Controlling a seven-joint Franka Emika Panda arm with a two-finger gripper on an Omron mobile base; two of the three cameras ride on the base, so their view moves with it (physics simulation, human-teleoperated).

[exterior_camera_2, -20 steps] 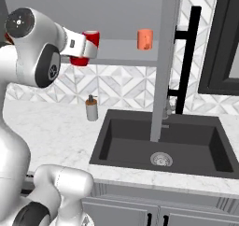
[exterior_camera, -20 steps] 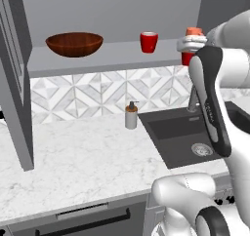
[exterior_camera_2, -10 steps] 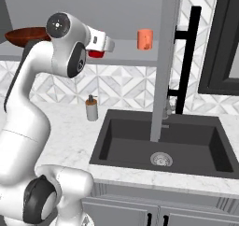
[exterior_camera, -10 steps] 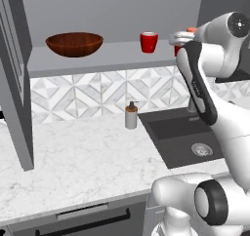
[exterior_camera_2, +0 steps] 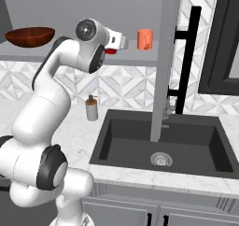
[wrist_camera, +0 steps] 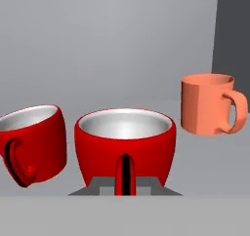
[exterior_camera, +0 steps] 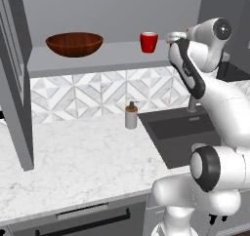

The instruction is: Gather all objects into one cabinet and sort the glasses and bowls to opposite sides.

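The fingers were closed tight, and they appeared to have hold of the near red cup by its handle, which faced the camera low in the middle of the hand view; the grip itself was mostly hidden under the cup. That cup sat upright over the pale shelf of the cabinet. In the right base view only a sliver of its red showed under the white arm, left of centre near the top.

The other red cup stood just beside it at the lower left of the hand view, with a narrow gap between them. The orange mug stood further back at the right, handle turned to the right, apart from both cups. The brown bowl rested on the same shelf at the upper left of the left base view, well apart from the cups.

The open cabinet door stood edge-on right of the mug, with its black bar handle beyond it. Another grey door hung at the left edge of the left base view. Below the shelf, a soap dispenser stood on the marble bench beside the dark sink.
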